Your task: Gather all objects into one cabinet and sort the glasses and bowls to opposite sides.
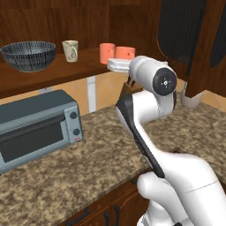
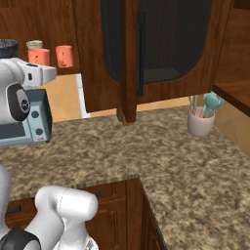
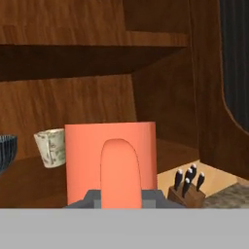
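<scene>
The open cabinet's plank shelf (image 1: 66, 70) carries the dark ribbed bowl (image 1: 28, 54) at its left, then the beige cup (image 1: 70, 50) and a salmon-orange cup (image 1: 106, 53). My gripper (image 1: 121, 62) is at the shelf's right end, shut on the second salmon-orange cup (image 1: 126, 53), which stands upright just above the hand. In the hand view this cup (image 3: 111, 160) sits right at my gripper (image 3: 121, 197), with the beige cup (image 3: 50, 147) and the bowl's rim (image 3: 6, 151) to its left. In the right base view the held cup (image 2: 39, 56) is beside the other cup (image 2: 64, 55).
A grey toaster oven (image 1: 37, 126) stands on the granite counter (image 1: 101, 163) below the shelf. A knife block (image 3: 187, 187) sits under the shelf's right end. A dark-panelled cabinet door (image 2: 146, 49) hangs open to the right. A utensil crock (image 2: 201, 119) stands further right.
</scene>
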### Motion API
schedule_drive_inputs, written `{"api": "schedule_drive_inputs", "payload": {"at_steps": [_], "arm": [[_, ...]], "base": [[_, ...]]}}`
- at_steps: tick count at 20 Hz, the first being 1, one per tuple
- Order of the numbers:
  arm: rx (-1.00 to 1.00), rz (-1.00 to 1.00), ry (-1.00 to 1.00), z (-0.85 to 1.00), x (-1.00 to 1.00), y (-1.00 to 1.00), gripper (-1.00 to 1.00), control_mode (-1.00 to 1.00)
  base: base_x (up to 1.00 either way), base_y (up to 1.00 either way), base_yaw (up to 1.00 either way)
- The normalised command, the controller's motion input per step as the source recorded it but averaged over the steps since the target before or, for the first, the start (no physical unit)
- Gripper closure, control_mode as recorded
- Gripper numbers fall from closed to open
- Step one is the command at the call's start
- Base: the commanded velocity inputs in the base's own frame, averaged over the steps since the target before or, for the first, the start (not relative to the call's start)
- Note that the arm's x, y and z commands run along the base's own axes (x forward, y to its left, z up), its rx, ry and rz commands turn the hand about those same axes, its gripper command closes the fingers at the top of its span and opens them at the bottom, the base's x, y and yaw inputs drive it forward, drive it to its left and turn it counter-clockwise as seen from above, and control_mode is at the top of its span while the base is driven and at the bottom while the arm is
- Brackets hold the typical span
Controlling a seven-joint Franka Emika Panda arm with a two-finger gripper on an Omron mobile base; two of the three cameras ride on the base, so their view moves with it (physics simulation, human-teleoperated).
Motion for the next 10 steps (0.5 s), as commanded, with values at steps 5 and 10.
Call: {"api": "schedule_drive_inputs", "payload": {"at_steps": [5, 10], "arm": [[-0.14, 0.06, -0.02, -0.07, 0.29, 0.23, 1.0, -1.0], [-0.07, 0.05, -0.04, -0.21, 0.36, 0.05, 1.0, -1.0]], "base": [[0.0, 0.0, 0.0], [0.0, 0.0, 0.0]]}}
